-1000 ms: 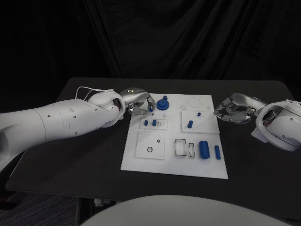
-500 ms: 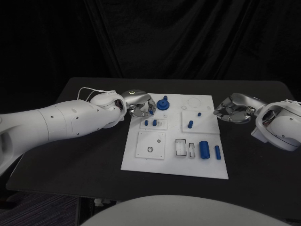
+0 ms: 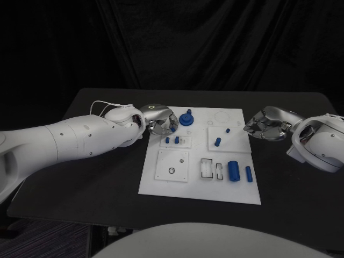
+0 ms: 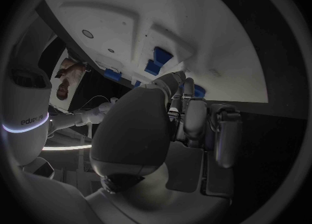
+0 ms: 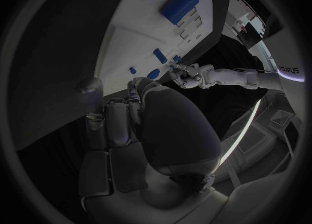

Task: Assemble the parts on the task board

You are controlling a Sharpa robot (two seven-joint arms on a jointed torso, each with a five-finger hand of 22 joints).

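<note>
we see the task board [image 3: 219,191] lying in the middle of the black table [image 3: 94,183], between our two arms, which we judge puts every socket within reach of either one. our left hand [image 3: 158,120] hangs over the board's far left corner, its fingers curled in toward the palm; from the head view they appear closed on a small blue peg, held between the fingertips. it sits just beside the blue knobbed part [image 3: 187,118] that stands upright near the far edge, and above the two short blue pegs [image 3: 171,140] set in their little plate, so we take it that this hand is lining up to add its peg there. our right hand [image 3: 265,124] waits off the board's right edge, near it but apart, fingers bunched in and empty as far as we can tell, probably kept clear so it does not crowd the work. on the near right the large blue cylinder [image 3: 233,170] and the slimmer blue pin [image 3: 249,173] lie flat beside empty rectangular slots [image 3: 212,169], and the square plate with the ring hole [image 3: 172,165] is unfilled, so much of the assembly looks to remain
</note>
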